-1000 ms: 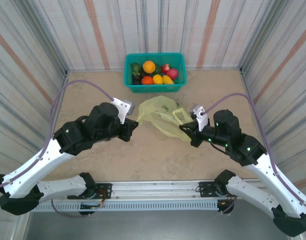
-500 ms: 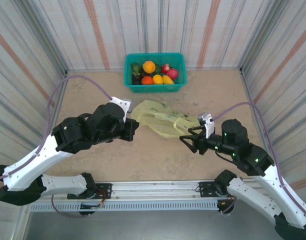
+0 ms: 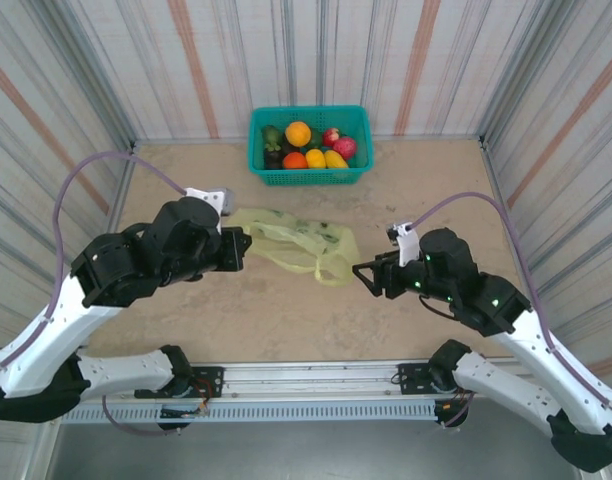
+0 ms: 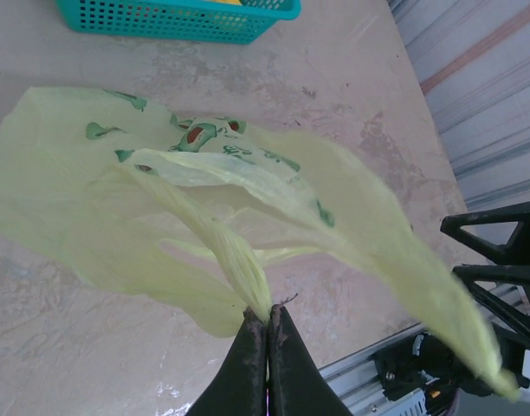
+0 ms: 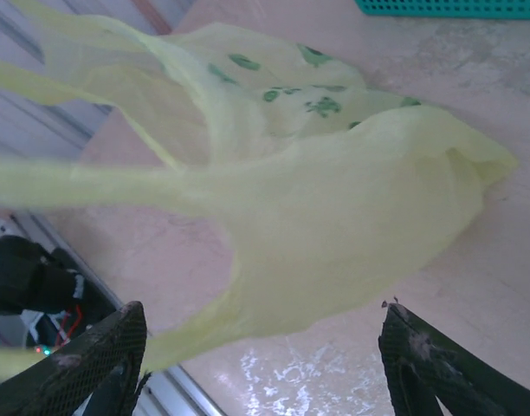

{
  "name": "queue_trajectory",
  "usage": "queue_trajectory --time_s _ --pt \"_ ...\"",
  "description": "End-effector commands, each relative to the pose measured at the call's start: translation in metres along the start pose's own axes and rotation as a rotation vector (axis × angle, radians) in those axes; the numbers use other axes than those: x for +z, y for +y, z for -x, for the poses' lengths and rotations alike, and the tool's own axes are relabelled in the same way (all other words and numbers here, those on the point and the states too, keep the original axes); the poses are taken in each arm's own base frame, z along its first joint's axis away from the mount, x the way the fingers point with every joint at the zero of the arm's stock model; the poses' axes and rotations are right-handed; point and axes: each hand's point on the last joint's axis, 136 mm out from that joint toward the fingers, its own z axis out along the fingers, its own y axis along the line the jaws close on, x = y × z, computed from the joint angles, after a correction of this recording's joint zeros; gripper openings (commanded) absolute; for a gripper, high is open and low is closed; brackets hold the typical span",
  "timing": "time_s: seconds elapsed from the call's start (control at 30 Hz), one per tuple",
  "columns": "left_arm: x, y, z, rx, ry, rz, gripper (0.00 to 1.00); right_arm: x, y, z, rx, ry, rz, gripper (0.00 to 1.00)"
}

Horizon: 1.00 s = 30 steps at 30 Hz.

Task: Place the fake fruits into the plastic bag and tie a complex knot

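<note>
**At mid-table: one bag, pinched on the left and free on the right**

At the left, the left gripper (image 3: pixel 239 241) has its jaws pressed together on one twisted handle (image 4: pixel 235 260) of the plastic bag (image 3: pixel 296 235); that is one bag, pale yellow-green, stretched sideways across the middle of the table (image 3: pixel 436 190) and partly lifted off it. A second handle trails toward the near right. The bag carries green and red print (image 4: pixel 200 134), too small and creased to read. Beyond it, at the far edge, stands one teal basket (image 3: pixel 308 178) holding all the fake fruits (image 3: pixel 298 133); about eight, though they overlap: two orange, two yellow, two red, two dark. At the right, the right gripper (image 3: pixel 364 272) stands with its jaws wide apart and nothing between them; it is just beside the bag's right end, apart from it.
</note>
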Motion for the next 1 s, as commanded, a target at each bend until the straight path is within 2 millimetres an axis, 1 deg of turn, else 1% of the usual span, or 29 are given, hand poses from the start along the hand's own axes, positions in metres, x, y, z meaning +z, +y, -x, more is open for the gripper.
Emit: queue_trajectory --time_s 0.0,0.03,0.13,0.2,0.23,0.27,0.3,0.37,0.4,0.43,0.47,0.53,0.6,0.7,0.73,0.77,0.83,0.87,0.97 --pt "-0.001 -0.002 0.000 0.020 0.043 0.008 0.00 0.003 0.005 0.019 0.042 -0.004 0.074 0.75" --pt "-0.001 -0.003 0.002 0.032 0.047 0.011 0.00 0.007 0.004 0.023 0.075 0.003 0.095 0.74" --pt "-0.002 -0.001 0.007 0.035 0.053 0.047 0.00 0.019 -0.014 0.037 0.193 0.042 0.077 0.69" --pt "-0.003 0.000 0.011 0.007 0.049 0.055 0.00 0.030 -0.034 0.046 0.271 0.081 0.009 0.65" --pt "-0.003 0.003 0.013 -0.008 0.042 0.063 0.00 0.036 -0.046 0.050 0.289 0.089 -0.044 0.63" --pt "-0.003 0.005 0.015 -0.026 0.039 0.069 0.00 0.041 -0.065 0.053 0.315 0.084 -0.140 0.60" --pt "-0.002 0.010 0.017 -0.050 0.039 0.081 0.00 0.044 -0.087 0.058 0.346 0.068 -0.252 0.59" --pt "-0.002 0.017 0.019 -0.102 0.043 0.091 0.00 0.053 -0.114 0.068 0.425 0.054 -0.342 0.60" --pt "-0.001 0.021 0.021 -0.130 0.045 0.091 0.00 0.061 -0.128 0.072 0.502 0.057 -0.363 0.61" --pt "-0.001 0.022 0.022 -0.153 0.047 0.086 0.00 0.069 -0.136 0.077 0.561 0.060 -0.354 0.62" --pt "-0.002 0.025 0.025 -0.177 0.044 0.082 0.00 0.081 -0.144 0.083 0.606 0.060 -0.333 0.65" --pt "-0.002 0.030 0.031 -0.213 0.038 0.078 0.00 0.100 -0.159 0.096 0.621 0.046 -0.352 0.69" --pt "-0.002 0.035 0.036 -0.241 0.032 0.082 0.00 0.120 -0.182 0.107 0.603 0.054 -0.420 0.72" --pt "0.000 0.040 0.039 -0.262 0.028 0.084 0.00 0.148 -0.217 0.116 0.620 0.085 -0.496 0.73" --pt "0.001 0.039 0.040 -0.265 0.028 0.074 0.00 0.159 -0.230 0.115 0.641 0.104 -0.513 0.74" --pt "0.002 0.038 0.041 -0.267 0.032 0.059 0.00 0.171 -0.242 0.114 0.669 0.115 -0.512 0.74" --pt "0.003 0.035 0.042 -0.268 0.039 0.034 0.00 0.191 -0.262 0.120 0.713 0.111 -0.513 0.73" --pt "0.002 0.035 0.042 -0.262 0.038 0.027 0.00 0.199 -0.271 0.123 0.718 0.112 -0.530 0.73" --pt "-0.002 0.037 0.041 -0.244 0.040 0.025 0.00 0.214 -0.293 0.141 0.734 0.091 -0.580 0.71"
